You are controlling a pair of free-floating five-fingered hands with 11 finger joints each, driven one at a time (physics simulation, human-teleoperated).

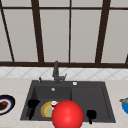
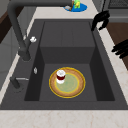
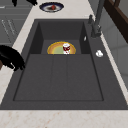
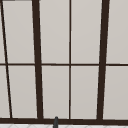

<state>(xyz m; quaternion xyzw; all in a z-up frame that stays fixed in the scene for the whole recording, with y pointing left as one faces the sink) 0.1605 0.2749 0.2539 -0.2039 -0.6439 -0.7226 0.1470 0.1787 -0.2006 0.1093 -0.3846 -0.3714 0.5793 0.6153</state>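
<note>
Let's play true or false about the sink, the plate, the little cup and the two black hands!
1. A small cup stands on the yellow plate in the sink basin. True.
2. The left hand holds the cup. False: it hangs apart from it, holding nothing.
3. The right hand is over the sink's front right part. True.
4. The blue plate lies inside the sink. False: it lies on the counter at the right.
</note>
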